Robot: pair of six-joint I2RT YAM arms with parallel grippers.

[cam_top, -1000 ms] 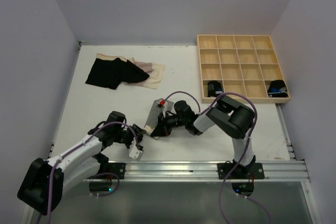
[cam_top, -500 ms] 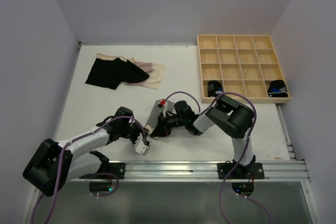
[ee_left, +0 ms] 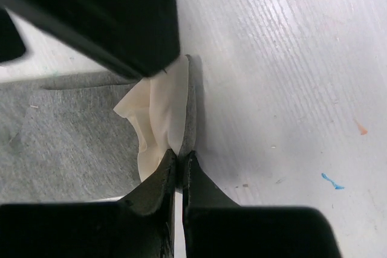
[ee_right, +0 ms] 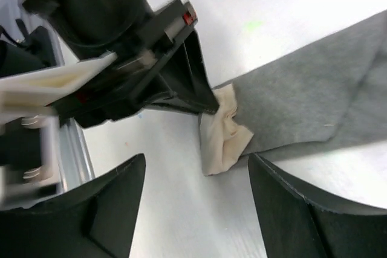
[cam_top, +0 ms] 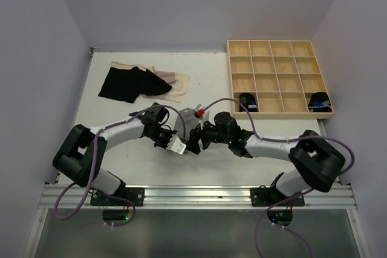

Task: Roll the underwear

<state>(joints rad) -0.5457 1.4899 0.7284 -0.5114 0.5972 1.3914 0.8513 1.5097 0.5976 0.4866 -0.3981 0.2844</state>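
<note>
Cloth is pinched on your left side: the left fingers (ee_left: 158,180) are pressed together on the cream inner corner (ee_left: 158,118) of the grey underwear (ee_left: 60,126), with their tips meeting right at its lower edge. From those fingers the grey fabric spreads flat to one side, while bare desk (ee_left: 290,89) lies on the other. Your right fingers (ee_right: 112,209) stand wide apart and hold nothing. The same cream corner sits in the gap just ahead of their tips, and the grey fabric runs off past one of them. Seen from the right wrist, the left fingers reach in from the left side and meet the corner side-on, so the two sets of fingers are close together. Whether a right fingertip touches the cloth, you cannot tell. Well beyond the left fingers, the black underwear (cam_top: 128,84) lies spread out over one end of the beige underwear (cam_top: 175,83). Well beyond the right fingers sits the wooden tray (cam_top: 278,45), with a dark bundle (cam_top: 247,102) in one compartment of its nearest row and another (cam_top: 318,101) at that row's far end.
</note>
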